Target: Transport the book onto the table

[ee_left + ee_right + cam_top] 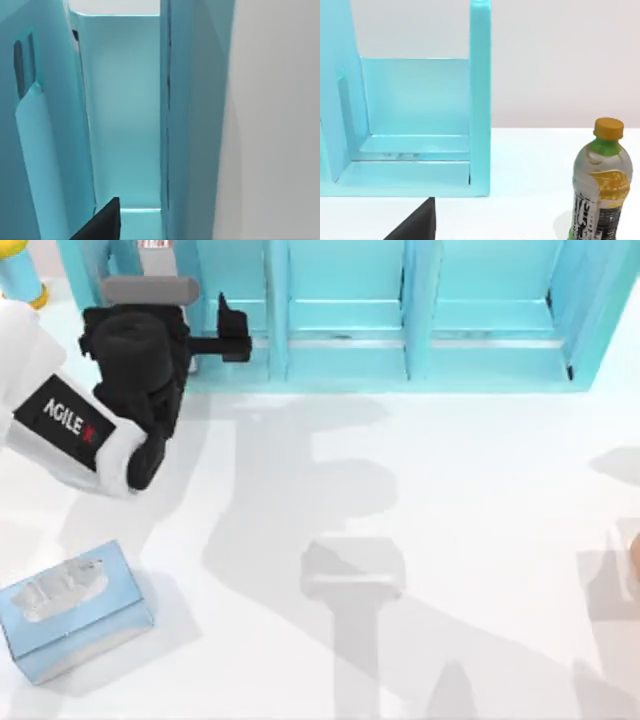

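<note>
My left arm reaches to the teal shelf (pixel 345 340) at the back of the white table (pixel 420 470). Its gripper (pixel 235 335) sits at the mouth of the shelf's left compartment. In the left wrist view I look into that narrow compartment (pixel 122 115). A paler teal-blue slab with a rounded corner, which looks like part of the shelf (pixel 40 175), stands upright along one wall. A black tip of the left gripper (pixel 102 222) is close to it but apart from it. A black tip of the right gripper (pixel 415 222) faces the shelf's end compartment (pixel 415 100).
A light-blue tissue box (pixel 70 610) lies on the table at the front left. A bottle with a yellow cap (pixel 602 185) stands beside the shelf's end wall. A blue and yellow object (pixel 20 280) is at the far left corner.
</note>
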Robot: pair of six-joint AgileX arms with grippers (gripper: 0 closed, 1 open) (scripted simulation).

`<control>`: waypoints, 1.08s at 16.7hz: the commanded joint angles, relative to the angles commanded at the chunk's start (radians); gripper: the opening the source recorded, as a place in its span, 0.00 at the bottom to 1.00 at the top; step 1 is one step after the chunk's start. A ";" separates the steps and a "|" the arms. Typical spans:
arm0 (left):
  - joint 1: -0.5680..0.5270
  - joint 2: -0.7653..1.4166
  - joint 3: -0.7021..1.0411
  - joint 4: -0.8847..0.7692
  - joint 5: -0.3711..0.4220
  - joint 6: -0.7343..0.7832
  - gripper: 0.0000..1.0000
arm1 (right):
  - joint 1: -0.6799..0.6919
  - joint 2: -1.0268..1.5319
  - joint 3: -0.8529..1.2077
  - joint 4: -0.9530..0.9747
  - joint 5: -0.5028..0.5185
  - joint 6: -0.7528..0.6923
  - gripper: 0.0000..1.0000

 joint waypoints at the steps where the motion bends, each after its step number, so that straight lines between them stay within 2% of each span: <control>1: 0.008 0.014 0.024 -0.010 0.008 0.001 1.00 | 0.000 0.000 0.000 0.000 0.000 0.000 1.00; 6: 0.014 0.024 0.042 -0.017 0.015 0.001 1.00 | 0.000 0.000 0.000 0.000 0.000 0.000 1.00; 18: 0.014 0.024 0.042 -0.017 0.015 0.001 0.10 | 0.000 0.000 0.000 0.000 0.000 0.000 1.00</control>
